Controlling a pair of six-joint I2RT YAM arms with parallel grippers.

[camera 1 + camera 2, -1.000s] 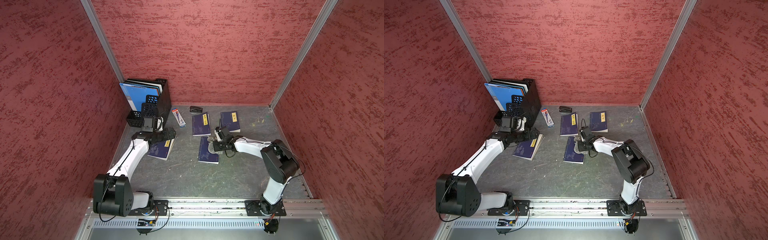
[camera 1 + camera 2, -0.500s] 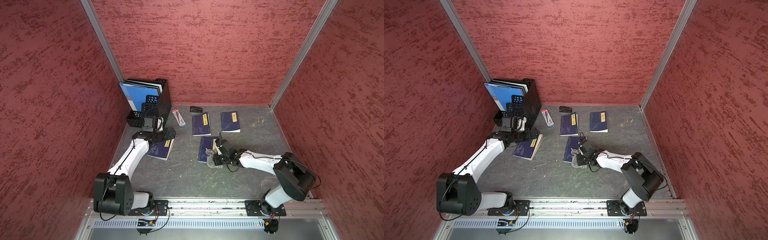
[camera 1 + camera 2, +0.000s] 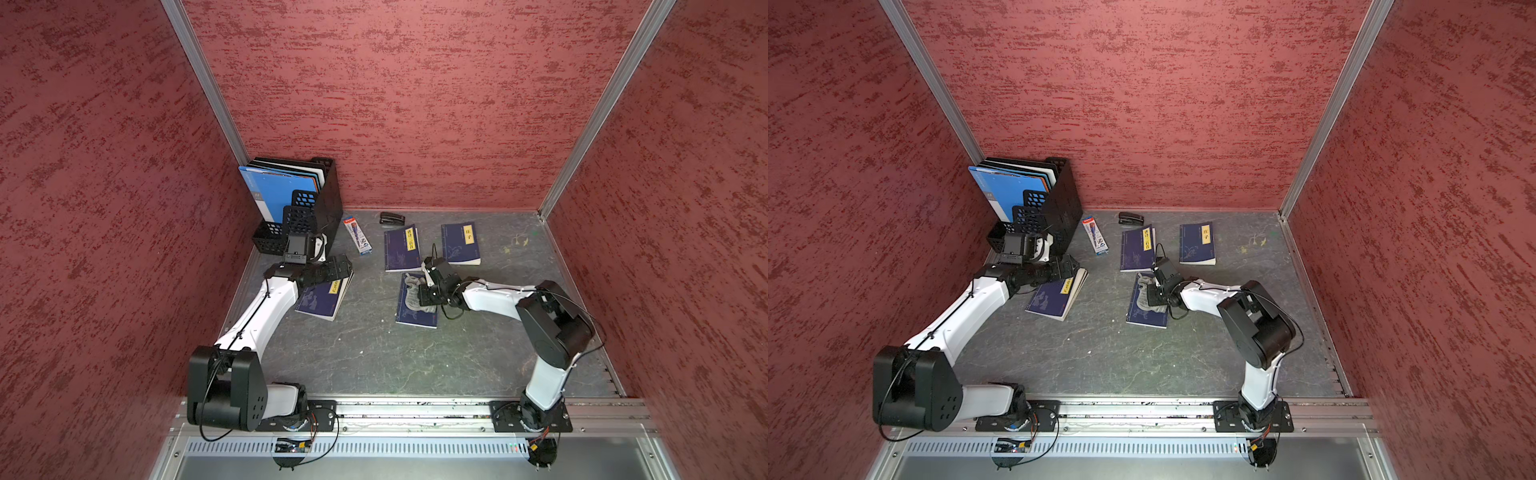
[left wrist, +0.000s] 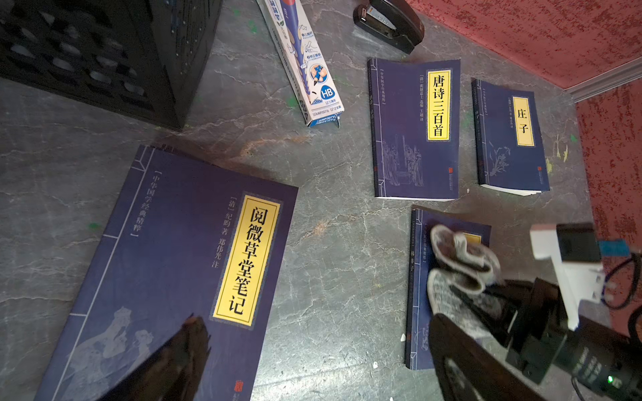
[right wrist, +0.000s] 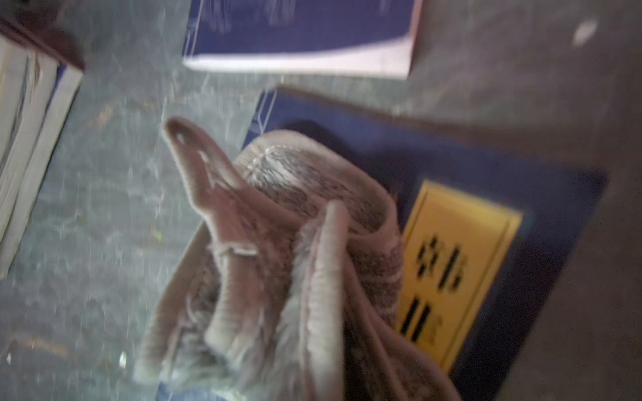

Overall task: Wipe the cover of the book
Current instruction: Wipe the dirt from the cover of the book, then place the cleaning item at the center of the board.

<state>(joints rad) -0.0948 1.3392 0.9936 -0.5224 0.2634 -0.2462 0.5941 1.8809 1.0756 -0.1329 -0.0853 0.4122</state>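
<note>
The book being wiped is dark blue and lies flat at mid-table; it shows in both top views, also at book. A crumpled grey cloth rests on its cover. My right gripper is shut on the cloth and presses it onto the cover. The right wrist view is filled by the cloth, which hides the fingers; beside it is the book's yellow title label. My left gripper hangs open over another blue book, with its fingers spread wide.
A black file rack with blue folders stands in the back left corner. A pencil box, a black stapler and two more blue books lie near the back wall. Red walls enclose three sides.
The right gripper dragged the cloth along the cover toward the near end, then back to the middle. The left arm has not moved.
</note>
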